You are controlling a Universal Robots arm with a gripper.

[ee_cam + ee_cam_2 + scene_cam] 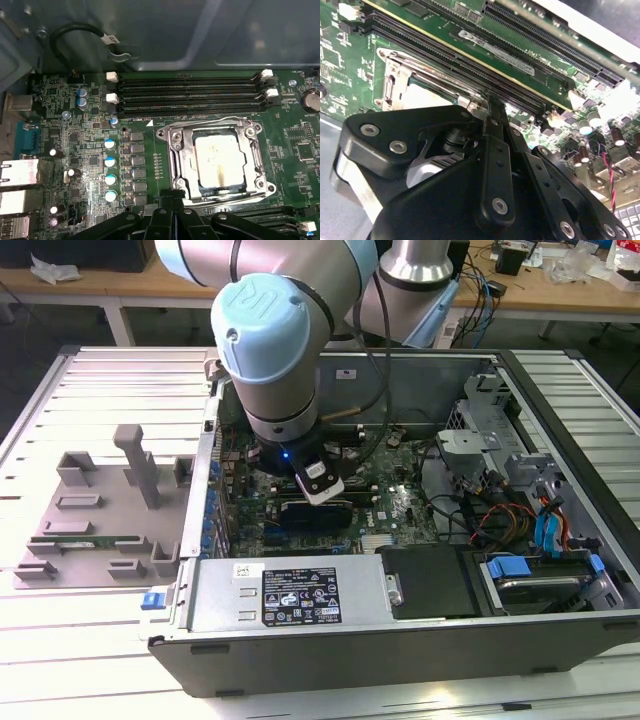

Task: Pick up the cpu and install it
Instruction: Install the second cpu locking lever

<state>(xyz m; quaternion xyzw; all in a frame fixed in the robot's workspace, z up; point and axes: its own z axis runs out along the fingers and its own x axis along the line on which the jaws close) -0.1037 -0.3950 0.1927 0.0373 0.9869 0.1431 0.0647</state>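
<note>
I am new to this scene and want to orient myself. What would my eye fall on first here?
First the big arm with its pale blue joint cap, reaching down into the open computer case in the exterior view. Next, in the first wrist view, the cpu, a pale square plate lying in the shiny metal socket frame on the green motherboard, below the black memory slots. The black pincer hangs close above that socket.

- open computer case [420, 640] lying flat on the desk [120, 640]
- green motherboard [60, 150] inside, four empty black memory slots [190, 92]
- grey plastic fixture [100, 510] just beside the case
</note>
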